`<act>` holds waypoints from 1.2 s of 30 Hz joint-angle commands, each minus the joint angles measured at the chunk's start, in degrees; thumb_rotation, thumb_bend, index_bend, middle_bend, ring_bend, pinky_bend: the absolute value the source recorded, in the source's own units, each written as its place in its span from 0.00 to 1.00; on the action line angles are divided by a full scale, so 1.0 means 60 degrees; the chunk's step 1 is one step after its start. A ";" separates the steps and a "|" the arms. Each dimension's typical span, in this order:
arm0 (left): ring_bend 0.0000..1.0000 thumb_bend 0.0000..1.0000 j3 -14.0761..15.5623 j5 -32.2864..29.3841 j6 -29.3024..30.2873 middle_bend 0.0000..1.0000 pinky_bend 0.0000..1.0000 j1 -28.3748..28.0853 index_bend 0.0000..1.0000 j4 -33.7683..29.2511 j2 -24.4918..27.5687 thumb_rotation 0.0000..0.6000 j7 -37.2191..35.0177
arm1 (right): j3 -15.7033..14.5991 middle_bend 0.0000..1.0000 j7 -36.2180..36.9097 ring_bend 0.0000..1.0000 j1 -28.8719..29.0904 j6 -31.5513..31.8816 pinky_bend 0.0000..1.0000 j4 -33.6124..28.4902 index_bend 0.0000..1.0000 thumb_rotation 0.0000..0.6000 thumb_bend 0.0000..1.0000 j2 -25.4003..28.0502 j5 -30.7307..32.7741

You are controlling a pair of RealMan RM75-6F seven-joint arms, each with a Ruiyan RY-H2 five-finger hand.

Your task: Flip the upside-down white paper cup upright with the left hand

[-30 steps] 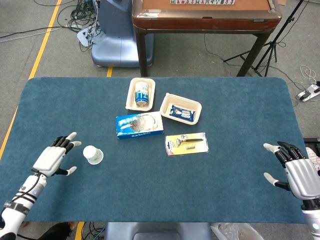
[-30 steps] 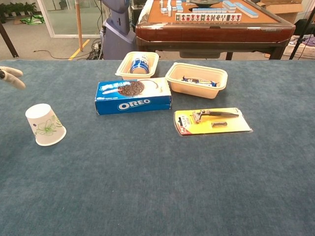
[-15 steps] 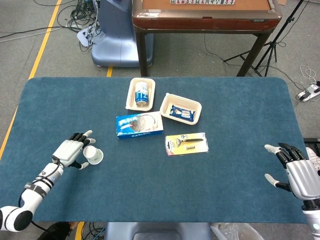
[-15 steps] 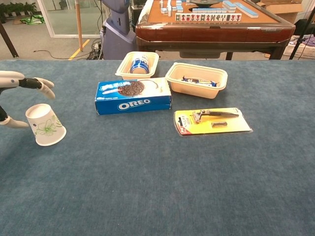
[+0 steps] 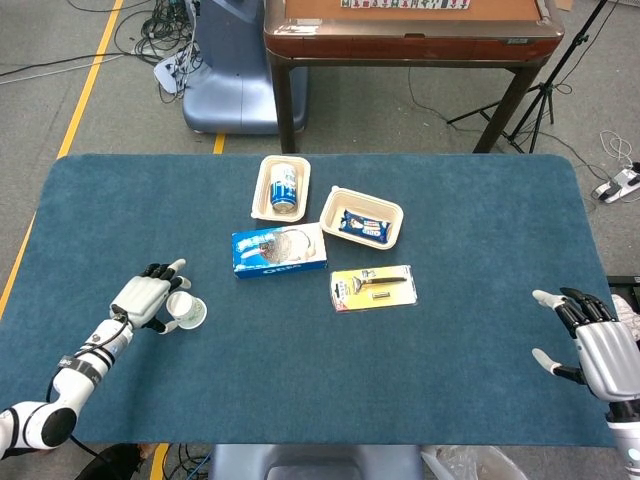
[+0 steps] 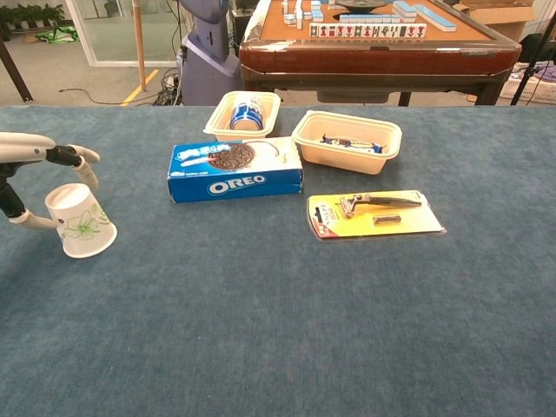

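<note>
A white paper cup (image 5: 187,311) (image 6: 80,221) with a green leaf print stands upside down near the table's left front, its wide rim on the blue cloth. My left hand (image 5: 148,297) (image 6: 26,178) is right beside it on its left. The fingers (image 6: 80,157) arch over the cup's top and the thumb (image 6: 31,222) lies low at its left side. I see a small gap around the cup, so nothing is gripped. My right hand (image 5: 595,345) hovers at the far right edge with fingers spread and nothing in it.
A blue Oreo box (image 5: 279,250) lies behind and to the right of the cup. Two beige trays sit further back, one (image 5: 262,200) with a can, the other (image 5: 395,215) with a snack pack. A razor card (image 5: 373,288) lies mid-table. A wooden table (image 5: 410,35) stands beyond.
My left hand has travelled right from the table's left edge up to the cup and now arches around it. The cup and my right hand have stayed where they were.
</note>
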 commanded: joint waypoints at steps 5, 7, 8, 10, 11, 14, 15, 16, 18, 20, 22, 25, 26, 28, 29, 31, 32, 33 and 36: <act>0.00 0.21 0.0101 0.0068 -0.0007 0.00 0.00 -0.0099 0.31 0.0246 -0.0163 1.00 -0.0085 | -0.0024 0.31 0.0015 0.15 0.0003 -0.0094 0.22 0.0010 0.24 1.00 0.15 -0.0009 0.0071; 0.00 0.22 0.0127 0.0095 0.0015 0.00 0.00 -0.0127 0.33 0.0380 -0.0254 1.00 -0.0102 | -0.0029 0.31 0.0035 0.15 -0.0007 -0.0106 0.22 0.0019 0.24 1.00 0.15 -0.0019 0.0101; 0.00 0.22 0.0132 0.0099 0.0022 0.00 0.00 -0.0137 0.34 0.0443 -0.0293 1.00 -0.0121 | -0.0029 0.31 0.0040 0.15 -0.0012 -0.0109 0.22 0.0024 0.24 1.00 0.15 -0.0024 0.0117; 0.00 0.23 0.0137 0.0116 0.0030 0.00 0.00 -0.0150 0.36 0.0528 -0.0345 1.00 -0.0168 | -0.0032 0.31 0.0045 0.15 -0.0019 -0.0109 0.22 0.0025 0.24 1.00 0.15 -0.0026 0.0126; 0.00 0.23 0.0137 0.0132 0.0035 0.00 0.00 -0.0156 0.37 0.0568 -0.0368 1.00 -0.0207 | -0.0035 0.31 0.0044 0.15 -0.0024 -0.0104 0.22 0.0026 0.24 1.00 0.15 -0.0025 0.0125; 0.00 0.23 0.0076 0.0377 0.0125 0.00 0.00 -0.0137 0.40 0.0698 -0.0497 1.00 -0.0533 | -0.0059 0.31 0.0001 0.15 -0.0026 -0.0144 0.22 0.0010 0.24 1.00 0.15 -0.0004 0.0124; 0.00 0.23 0.0056 0.0469 0.0140 0.00 0.00 -0.0129 0.41 0.0725 -0.0524 1.00 -0.0661 | -0.0062 0.31 -0.0010 0.15 -0.0026 -0.0150 0.22 0.0002 0.24 1.00 0.15 -0.0001 0.0124; 0.00 0.23 0.0019 0.0593 0.0155 0.00 0.00 -0.0117 0.41 0.0752 -0.0562 1.00 -0.0869 | -0.0061 0.31 -0.0012 0.15 -0.0027 -0.0147 0.22 -0.0006 0.24 1.00 0.15 -0.0001 0.0121; 0.00 0.23 -0.0071 0.0795 0.0195 0.00 0.00 -0.0082 0.41 0.0784 -0.0629 1.00 -0.1291 | -0.0063 0.31 -0.0007 0.15 -0.0028 -0.0143 0.22 -0.0015 0.24 1.00 0.15 0.0003 0.0112; 0.00 0.23 -0.0216 0.1078 0.0301 0.00 0.00 -0.0011 0.41 0.0836 -0.0747 1.00 -0.1950 | -0.0062 0.31 -0.0011 0.15 -0.0029 -0.0139 0.22 -0.0016 0.24 1.00 0.15 0.0004 0.0108; 0.00 0.23 -0.0354 0.1400 0.0415 0.00 0.00 0.0070 0.41 0.0950 -0.0925 1.00 -0.2730 | -0.0060 0.31 -0.0010 0.15 -0.0031 -0.0136 0.22 -0.0017 0.24 1.00 0.15 0.0006 0.0109; 0.00 0.23 -0.0464 0.1846 0.0500 0.00 0.00 0.0133 0.41 0.1210 -0.1182 1.00 -0.3738 | -0.0059 0.31 0.0004 0.15 -0.0041 -0.0120 0.22 -0.0011 0.24 1.00 0.15 0.0014 0.0107; 0.00 0.23 -0.0488 0.1967 0.0550 0.00 0.00 0.0153 0.41 0.1298 -0.1277 1.00 -0.4009 | -0.0059 0.31 0.0012 0.15 -0.0047 -0.0113 0.22 -0.0006 0.24 1.00 0.15 0.0016 0.0110; 0.00 0.23 -0.0525 0.2227 0.0676 0.00 0.00 0.0204 0.41 0.1509 -0.1528 1.00 -0.4641 | -0.0057 0.31 0.0022 0.15 -0.0061 -0.0098 0.22 0.0005 0.24 1.00 0.15 0.0019 0.0126; 0.00 0.23 -0.0529 0.2317 0.0703 0.00 0.00 0.0224 0.40 0.1590 -0.1635 1.00 -0.4918 | -0.0056 0.31 0.0029 0.15 -0.0067 -0.0090 0.22 0.0009 0.24 1.00 0.15 0.0021 0.0130; 0.00 0.23 -0.0535 0.2496 0.0760 0.00 0.00 0.0270 0.40 0.1749 -0.1861 1.00 -0.5541 | -0.0058 0.31 0.0038 0.15 -0.0080 -0.0068 0.22 0.0017 0.24 1.00 0.15 0.0023 0.0121; 0.00 0.23 -0.0535 0.2562 0.0787 0.00 0.00 0.0290 0.40 0.1814 -0.1956 1.00 -0.5790 | -0.0057 0.31 0.0045 0.15 -0.0084 -0.0060 0.22 0.0021 0.24 1.00 0.15 0.0022 0.0120; 0.00 0.23 -0.0528 0.2637 0.0807 0.00 0.00 0.0315 0.39 0.1891 -0.2071 1.00 -0.6101 | -0.0057 0.31 0.0054 0.15 -0.0089 -0.0054 0.22 0.0025 0.24 1.00 0.15 0.0020 0.0120; 0.00 0.23 -0.0487 0.2777 0.0838 0.00 0.00 0.0351 0.38 0.2115 -0.2312 1.00 -0.6620 | -0.0056 0.31 0.0063 0.15 -0.0092 -0.0056 0.22 0.0042 0.24 1.00 0.15 0.0014 0.0128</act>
